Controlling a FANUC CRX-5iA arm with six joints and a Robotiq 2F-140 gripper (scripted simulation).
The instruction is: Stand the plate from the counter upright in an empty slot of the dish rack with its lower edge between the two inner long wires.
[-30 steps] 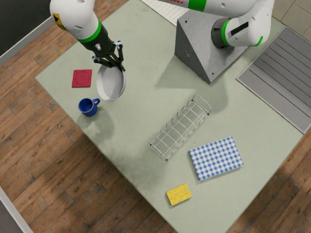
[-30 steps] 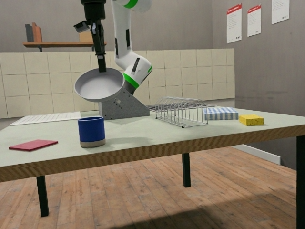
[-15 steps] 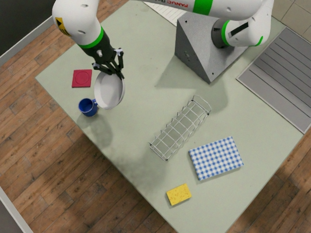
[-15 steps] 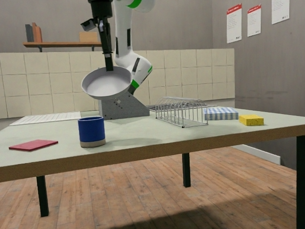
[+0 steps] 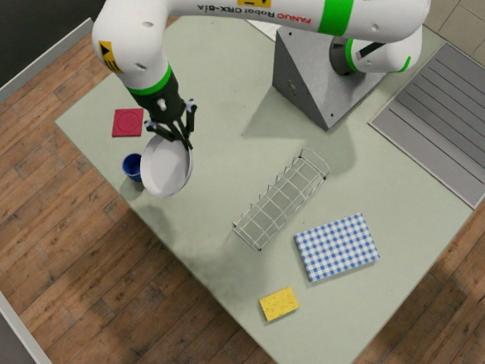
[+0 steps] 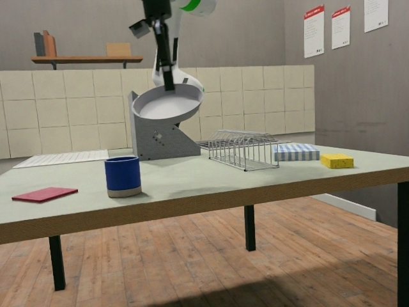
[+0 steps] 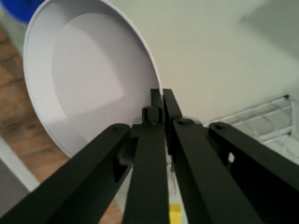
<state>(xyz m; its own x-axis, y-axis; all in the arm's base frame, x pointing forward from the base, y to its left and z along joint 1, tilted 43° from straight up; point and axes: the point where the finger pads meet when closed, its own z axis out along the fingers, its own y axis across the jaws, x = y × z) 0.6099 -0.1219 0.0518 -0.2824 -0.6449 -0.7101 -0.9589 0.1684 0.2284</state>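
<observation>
The light grey plate [image 5: 164, 168] [image 6: 168, 103] [image 7: 89, 75] hangs in the air, tilted, high above the counter [image 5: 211, 156] near its front left edge. My gripper [image 5: 189, 145] [image 6: 169, 86] [image 7: 161, 103] is shut on the plate's rim, with one finger inside the plate and one outside. The wire dish rack [image 5: 283, 192] [image 6: 245, 155] [image 7: 262, 112] stands on the counter, to the right of the plate in the top and exterior views. It holds no dishes and looks level. The wrist view shows only parts of the rack, partly behind the fingers.
A blue mug [image 5: 132, 166] [image 6: 123, 176] [image 7: 21, 7] stands below and beside the plate. A red coaster [image 5: 127, 122] [image 6: 45, 194] lies left of it. A checked cloth [image 5: 336, 246] [image 6: 296, 152] and a yellow sponge [image 5: 279, 303] [image 6: 337, 160] lie beyond the rack. The arm's grey base [image 5: 305, 78] stands behind.
</observation>
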